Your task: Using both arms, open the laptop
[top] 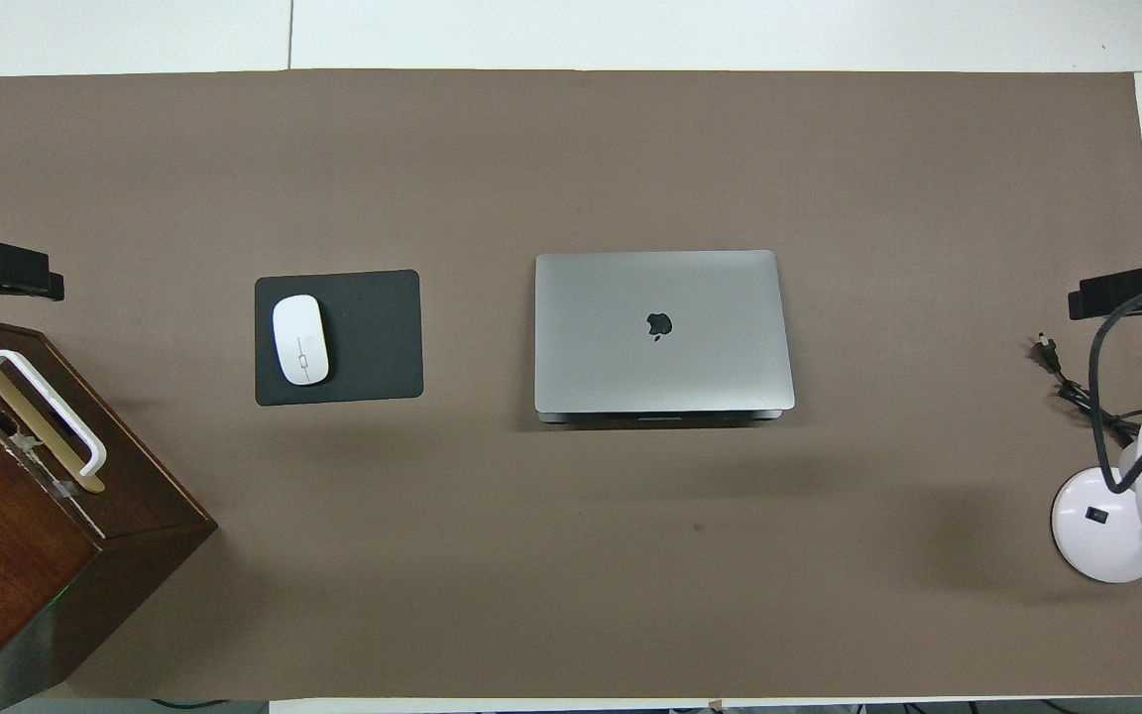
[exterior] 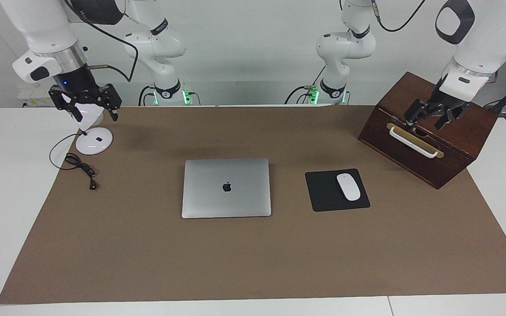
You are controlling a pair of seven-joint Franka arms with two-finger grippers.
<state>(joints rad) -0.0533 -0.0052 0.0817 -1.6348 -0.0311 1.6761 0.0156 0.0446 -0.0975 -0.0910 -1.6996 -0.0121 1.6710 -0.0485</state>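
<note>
The silver-grey laptop lies closed and flat in the middle of the brown mat, its dark apple logo facing up. It also shows in the overhead view. My left gripper hangs open and empty over the wooden box at the left arm's end of the table, well away from the laptop. My right gripper hangs open and empty over the white desk lamp at the right arm's end, also well away from it. Only the grippers' tips show in the overhead view, the left gripper and the right gripper. Both arms wait.
A black mouse pad with a white mouse lies beside the laptop toward the left arm's end. A dark wooden box with a white handle stands there too. A white lamp and its black cable sit at the right arm's end.
</note>
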